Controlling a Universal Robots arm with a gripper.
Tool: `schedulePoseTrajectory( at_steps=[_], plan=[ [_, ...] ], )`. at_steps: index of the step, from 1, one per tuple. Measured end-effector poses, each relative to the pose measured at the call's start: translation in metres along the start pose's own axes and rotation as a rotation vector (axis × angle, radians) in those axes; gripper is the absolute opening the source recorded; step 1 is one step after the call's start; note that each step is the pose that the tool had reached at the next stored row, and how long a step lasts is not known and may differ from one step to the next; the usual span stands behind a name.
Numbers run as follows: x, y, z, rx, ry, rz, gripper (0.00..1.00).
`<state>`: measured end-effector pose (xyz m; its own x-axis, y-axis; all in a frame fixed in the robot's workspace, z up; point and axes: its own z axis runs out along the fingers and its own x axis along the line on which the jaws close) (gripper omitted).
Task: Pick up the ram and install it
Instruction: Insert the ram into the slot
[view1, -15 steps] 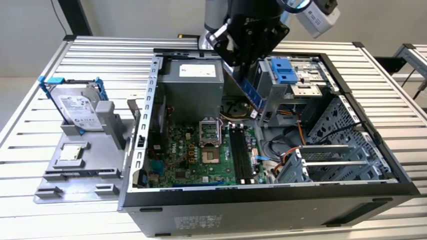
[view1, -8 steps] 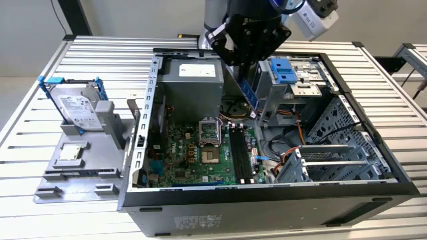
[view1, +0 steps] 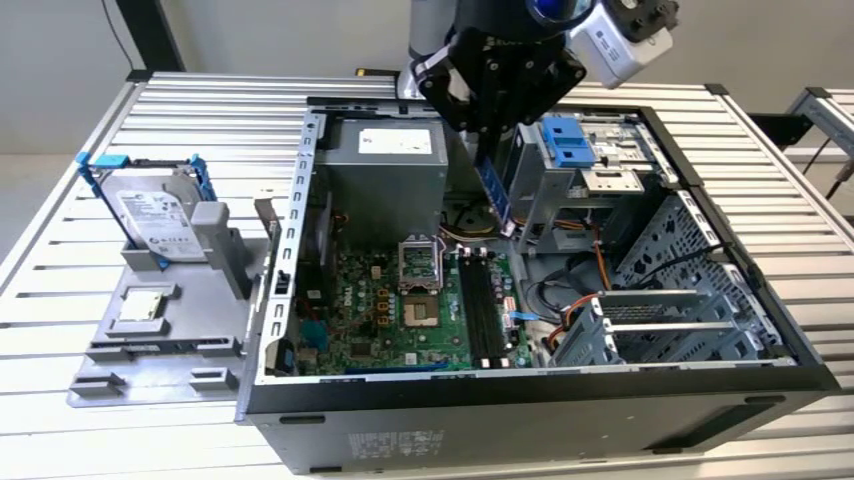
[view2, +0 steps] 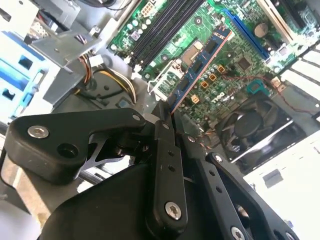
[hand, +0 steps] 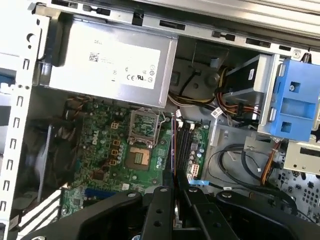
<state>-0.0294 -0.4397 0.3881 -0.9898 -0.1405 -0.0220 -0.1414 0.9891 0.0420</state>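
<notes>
Black gripper (view1: 489, 132) pinches the ram (view1: 497, 186) by one end, hanging over the open case above the motherboard's memory slots (view1: 483, 300) (clear of them); a good seating needs its edge lined up with a slot

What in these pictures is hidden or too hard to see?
1. Exterior view: top end of the ram, covered by the gripper.
2. First wrist view: the ram's face, as it stands edge-on.
3. Exterior view: latches of the memory slots, too small to judge.
</notes>
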Motion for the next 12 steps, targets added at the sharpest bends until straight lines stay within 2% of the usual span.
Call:
schedulePoseTrajectory(
  at_steps=[4, 10, 12],
  plan=[
    [0.0000, -0.0002, 0.0002, 0.0011, -0.0018, 0.046, 0.00],
    [-0.0003, -0.0002, 0.0002, 0.0011, -0.0020, 0.049, 0.00],
    [-0.0023, -0.0005, 0.0004, 0.0009, -0.0021, 0.049, 0.00]
  ],
)
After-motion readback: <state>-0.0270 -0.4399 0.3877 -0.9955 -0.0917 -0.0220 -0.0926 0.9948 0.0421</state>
